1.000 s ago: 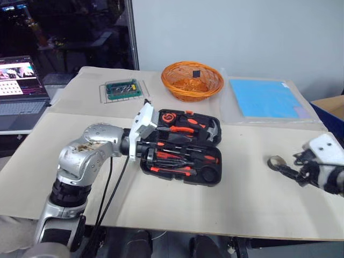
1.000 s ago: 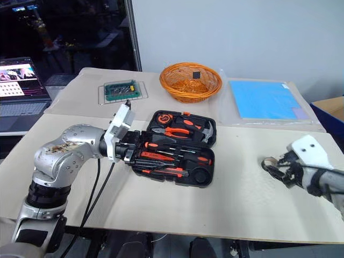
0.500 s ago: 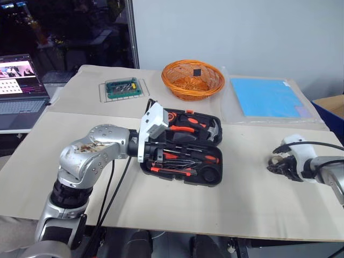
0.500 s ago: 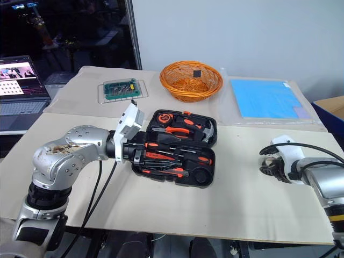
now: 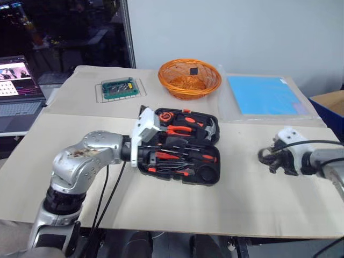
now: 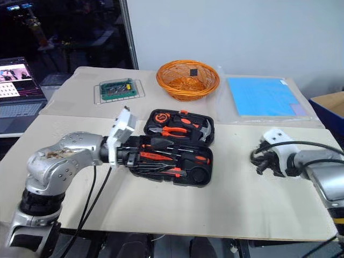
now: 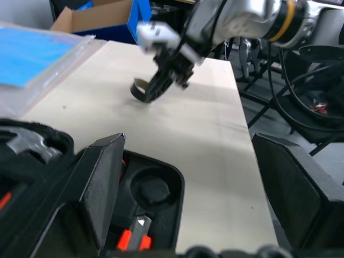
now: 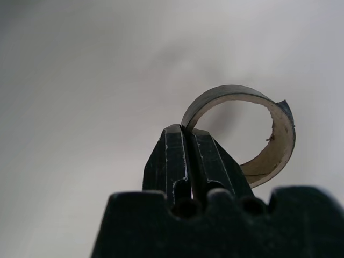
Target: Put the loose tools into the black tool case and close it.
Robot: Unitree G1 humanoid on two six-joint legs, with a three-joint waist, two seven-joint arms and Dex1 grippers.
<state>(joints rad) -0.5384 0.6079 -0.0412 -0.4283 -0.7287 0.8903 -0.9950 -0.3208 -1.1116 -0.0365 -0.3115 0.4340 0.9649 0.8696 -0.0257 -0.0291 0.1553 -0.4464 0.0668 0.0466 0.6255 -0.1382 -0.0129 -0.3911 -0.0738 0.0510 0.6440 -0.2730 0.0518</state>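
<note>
Since the earlier frames we note that the right end effector (image 8: 188, 131) has travelled inward across the tabletop (image 5: 252, 199) toward the black tool case (image 5: 180, 145) and has closed. Its fingers now stand pressed together on the wall of a small ring of tape (image 8: 244, 134), which the left wrist view shows hanging from that end effector just above the surface. The left end effector (image 7: 188, 177) stands wide open and holds nothing, poised at the case's left edge over the tray.

We find the black tool case open and lying flat at the centre of the tabletop, its slots filled with orange-and-black tools (image 5: 177, 129). We cannot make out any loose tool outside it.

We judge the thin ring to be the main risk: pinched on one wall only, it could twist or slip out during travel. The open left fingers over the tray could also snag a seated tool or shift the case.

Open surface lies between the case and the right end effector, and along the near edge. The orange basket (image 5: 189, 78) and green bit holder (image 5: 118, 87) stand well behind the case; a blue sheet (image 5: 264, 95) lies at the far right.
</note>
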